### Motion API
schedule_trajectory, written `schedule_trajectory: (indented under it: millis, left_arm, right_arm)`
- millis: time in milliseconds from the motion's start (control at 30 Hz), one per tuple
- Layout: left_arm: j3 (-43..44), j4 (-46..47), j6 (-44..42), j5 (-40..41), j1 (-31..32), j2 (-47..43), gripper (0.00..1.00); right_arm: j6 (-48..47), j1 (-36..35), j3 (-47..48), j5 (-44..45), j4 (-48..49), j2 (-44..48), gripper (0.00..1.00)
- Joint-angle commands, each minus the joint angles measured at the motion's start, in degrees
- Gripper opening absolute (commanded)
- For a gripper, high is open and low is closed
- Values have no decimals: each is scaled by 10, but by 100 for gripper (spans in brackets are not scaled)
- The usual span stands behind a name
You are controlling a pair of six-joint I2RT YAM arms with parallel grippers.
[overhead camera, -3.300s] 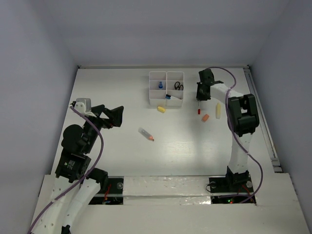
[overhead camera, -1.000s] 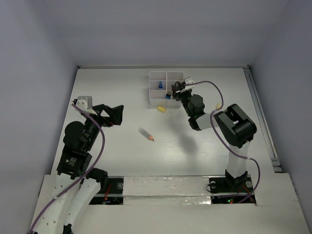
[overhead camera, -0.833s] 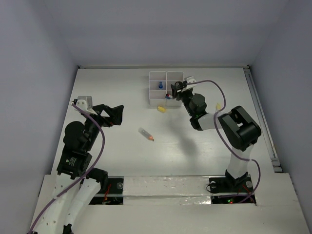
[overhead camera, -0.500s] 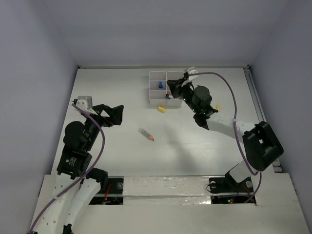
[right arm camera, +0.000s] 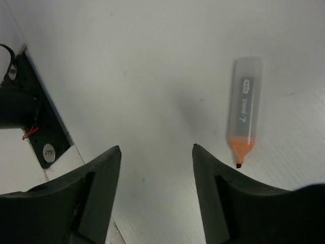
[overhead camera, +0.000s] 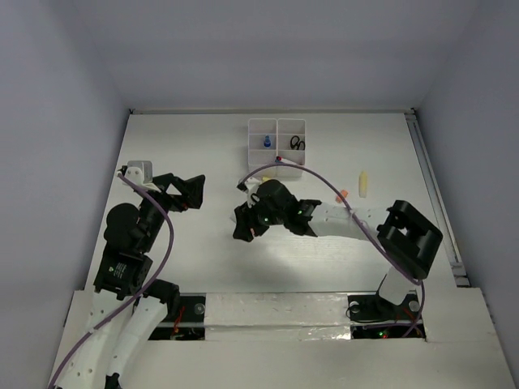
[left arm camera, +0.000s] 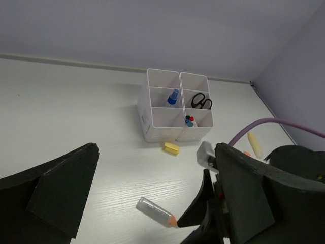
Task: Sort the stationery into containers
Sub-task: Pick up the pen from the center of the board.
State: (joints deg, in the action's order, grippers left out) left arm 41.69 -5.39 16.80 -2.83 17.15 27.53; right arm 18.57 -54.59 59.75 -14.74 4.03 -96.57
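Left end effector: my left end effector (overhead camera: 196, 192) sits over the 9 o'clock side of the desk (overhead camera: 178, 146). Its fingers are spread wide with nothing between them.
Right end effector: my right end effector (right arm camera: 155, 150) reaches across to the middle of the desk and hangs low over the surface. Its fingers stand apart and grip nothing.
Highlighter: the highlighter (right arm camera: 244, 118), clear-bodied with an orange tip, lies flat on the desk. In the right wrist view it is at 2 o'clock of the finger gap and outside the fingers. Its tip points to 6 o'clock and comes close to one finger. From above I find most of it hidden beneath the end effector.
Yellow eraser: the yellow eraser (left arm camera: 172, 148) lies on the desk at 6 o'clock of the tray, near its near wall but apart from it.
Orange eraser: the orange eraser (overhead camera: 342, 194) lies on the desk just beside the cream tube, at its 7 o'clock.
Cream tube: the cream tube (overhead camera: 363, 183) lies on the desk at 4 o'clock of the tray, well apart from it.
Tray: the white tray (left arm camera: 152, 127) stands towards 12 o'clock, beyond my right end effector.
Middle-left compartment: I see a blue-capped item (left arm camera: 173, 96) leaning inside.
Middle-right compartment: black-handled scissors (left arm camera: 201, 101).
Near-right compartment: pens (left arm camera: 189, 121), with one blue cap and one red cap showing.
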Motion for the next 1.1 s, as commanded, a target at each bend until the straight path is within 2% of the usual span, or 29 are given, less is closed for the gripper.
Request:
schedule_trajectory:
  millis: [0, 33, 167, 333, 633, 1067]
  left_arm:
    - [-3, 32, -3, -6, -3, -6, 99]
    - [-3, 31, -3, -6, -3, -6, 99]
    - [-3, 31, -3, -7, -3, -6, 99]
    - [-4, 30, -3, -8, -3, -8, 99]
    - [-5, 30, -1, -10, -3, -5, 99]
    - [-5, 30, -1, -9, -3, -2, 99]
  right_arm:
    - [47, -3, 3, -8, -18, -21, 66]
    - [52, -3, 1, -9, -13, -25, 72]
    - [62, -3, 12, -14, -19, -53, 81]
    - [70, -3, 20, 0, -23, -101, 81]
    - [76, 12, 30, 71, -24, -122, 82]
    - [32, 28, 129, 144, -98, -188, 85]
